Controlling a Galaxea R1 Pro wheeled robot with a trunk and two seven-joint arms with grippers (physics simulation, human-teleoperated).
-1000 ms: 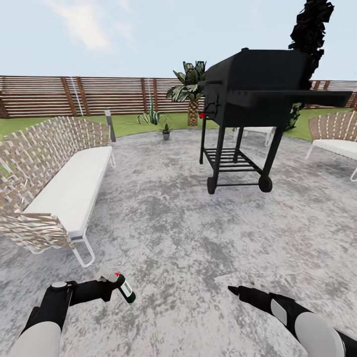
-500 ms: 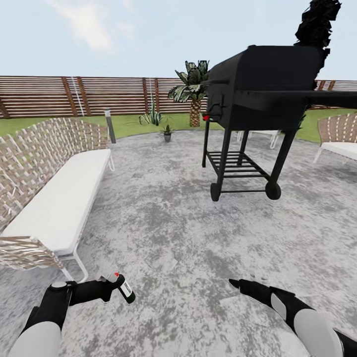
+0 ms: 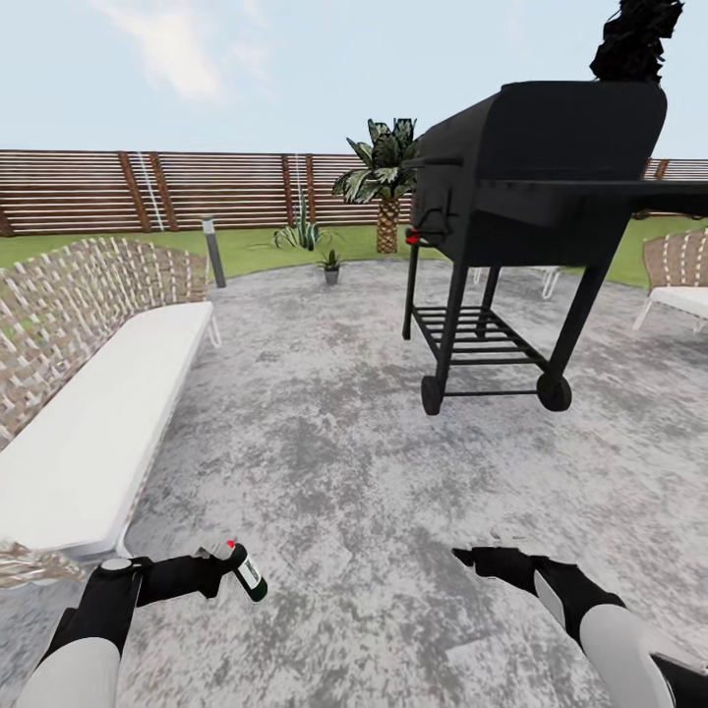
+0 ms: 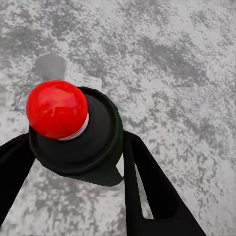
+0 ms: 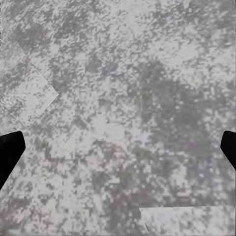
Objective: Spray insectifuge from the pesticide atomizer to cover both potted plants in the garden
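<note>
Left gripper [image 3: 228, 572] is clamping the pesticide atomizer [image 3: 247, 573], red cap [image 4: 56, 108] up, bottle tilting low over the paved patch [image 3: 324, 442]. Right gripper [image 3: 470, 560] is hanging w/ fingers spread, nothing in it. One potted plant [image 3: 331, 265] is sitting far ahead at patch edge, near palm [image 3: 382, 177]. Black grill [image 3: 521, 197] is standing ahead-right, white bench [image 3: 88, 433] on left.

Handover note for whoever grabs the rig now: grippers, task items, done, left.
Left gripper: shut on the pesticide atomizer, red cap up.
Right gripper: open, empty, above the paved patch.
One potted plant sits at the patio's far edge, left of the grill; the second isn't located.
Done: atomizer picked up.
Left: reach and spray both plants.
</note>
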